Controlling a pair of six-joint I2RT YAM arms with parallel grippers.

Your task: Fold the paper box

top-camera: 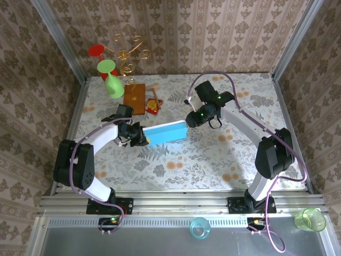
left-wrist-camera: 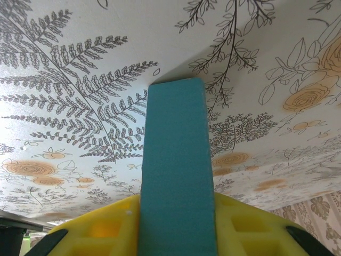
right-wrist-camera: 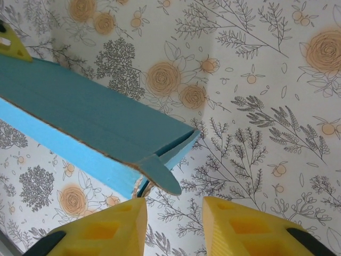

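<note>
I see the box (top-camera: 168,132) at centre frame in the top view, held just above the floral cloth (top-camera: 213,160). It is thin matte teal-blue card folded into a long, flat-sided bar, with a raw brown cut edge and a rounded flap at its right end. My left gripper (top-camera: 139,136) pinches its left end between yellow plastic fingers (left-wrist-camera: 101,229), that arm reaching in low from lower left. My right gripper (right-wrist-camera: 173,213) angles in from the right with fingers spread, cloth showing between them and the flap just above one finger.
</note>
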